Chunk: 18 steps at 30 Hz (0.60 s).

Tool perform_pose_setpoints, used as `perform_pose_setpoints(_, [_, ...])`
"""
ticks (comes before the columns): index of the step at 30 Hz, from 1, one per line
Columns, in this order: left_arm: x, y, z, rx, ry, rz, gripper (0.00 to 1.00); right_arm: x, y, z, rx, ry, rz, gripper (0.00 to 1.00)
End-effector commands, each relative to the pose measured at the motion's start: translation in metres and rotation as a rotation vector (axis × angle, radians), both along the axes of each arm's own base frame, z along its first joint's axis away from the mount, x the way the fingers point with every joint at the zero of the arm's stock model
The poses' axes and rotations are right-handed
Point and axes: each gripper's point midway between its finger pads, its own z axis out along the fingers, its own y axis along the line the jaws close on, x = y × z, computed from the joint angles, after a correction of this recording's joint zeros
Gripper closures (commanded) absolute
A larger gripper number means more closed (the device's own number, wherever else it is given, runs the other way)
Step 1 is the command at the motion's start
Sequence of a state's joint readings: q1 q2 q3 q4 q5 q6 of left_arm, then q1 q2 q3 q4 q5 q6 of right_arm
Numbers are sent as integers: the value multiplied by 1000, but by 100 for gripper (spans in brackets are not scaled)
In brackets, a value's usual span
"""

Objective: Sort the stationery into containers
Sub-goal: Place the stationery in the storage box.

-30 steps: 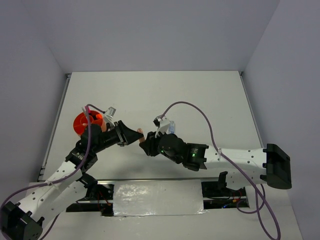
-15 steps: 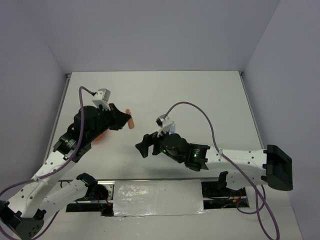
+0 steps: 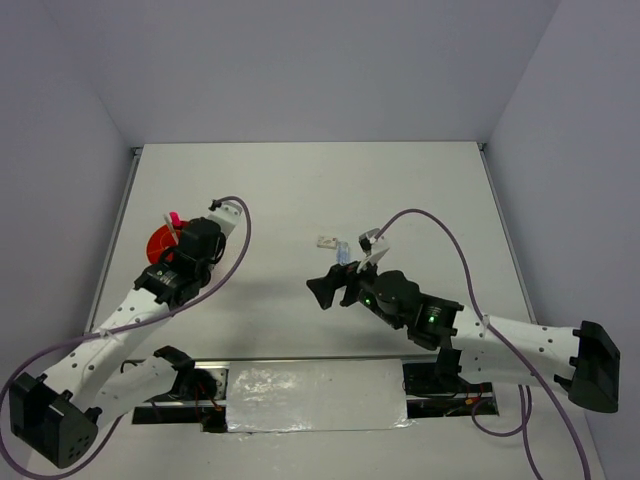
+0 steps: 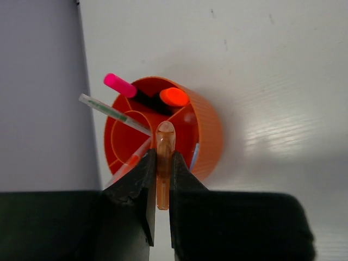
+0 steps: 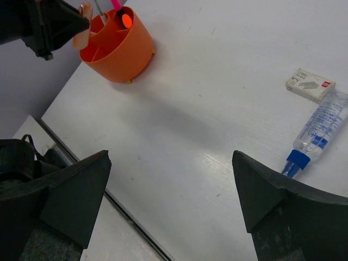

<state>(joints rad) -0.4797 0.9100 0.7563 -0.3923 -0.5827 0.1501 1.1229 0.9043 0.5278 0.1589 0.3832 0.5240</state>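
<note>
My left gripper (image 4: 163, 163) is shut on a peach oblong eraser (image 4: 165, 142), holding it end-down over the round orange tub (image 4: 209, 136). The eraser's tip hangs just above the tub's inner dividers. In the tub stand a pink-capped highlighter (image 4: 119, 85), an orange-capped highlighter (image 4: 174, 97), a thin grey pen (image 4: 109, 110) and an orange pen (image 4: 130, 160). In the top view the tub (image 3: 158, 243) is half hidden under my left wrist. My right gripper (image 5: 171, 174) stands wide open over bare table with nothing between its fingers. Beyond it lie a white block (image 5: 310, 85) and a blue-capped clear bottle (image 5: 315, 133).
The tub stands close to the table's left edge and the grey wall (image 4: 38, 98). A dark rail (image 5: 130, 223) runs along the table's near edge. A foil-covered plate (image 3: 315, 395) sits between the arm bases.
The eraser passed from my right gripper to my left, which shut on it and swung left over the tub. My right gripper opened wide and drew back to the right.
</note>
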Motion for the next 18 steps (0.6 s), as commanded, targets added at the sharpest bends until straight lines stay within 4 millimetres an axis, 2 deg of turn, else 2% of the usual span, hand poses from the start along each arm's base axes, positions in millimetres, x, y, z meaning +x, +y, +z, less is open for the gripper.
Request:
perform_pose_setpoints(1, [21,18,20,159,-72,-11,100,0,-15,-6,-23,-20,-21,0])
perform_pose_setpoints(4, [29,25,16,203,-86,33,100,-2,-21,-4,-5,-27,-26,0])
perform_pose_setpoints(9, [40,34,2,157,-82,78,100,-4,-22,-3,2,-25,-14,0])
perform_pose_setpoints(10, [41,32,-1,154,-72,73,93,-5,-22,-3,-2,-25,-14,0])
perform_pose_setpoints(13, [41,29,-4,128,-82,69,82,-6,-23,0,3,-28,-9,0])
perform_pose_setpoints(16, [40,29,-5,111,-98,69,73,-7,-25,4,13,-34,-9,0])
perform_pose_setpoints(18, [39,27,-7,96,-99,60,72,-7,-25,5,16,-36,-8,0])
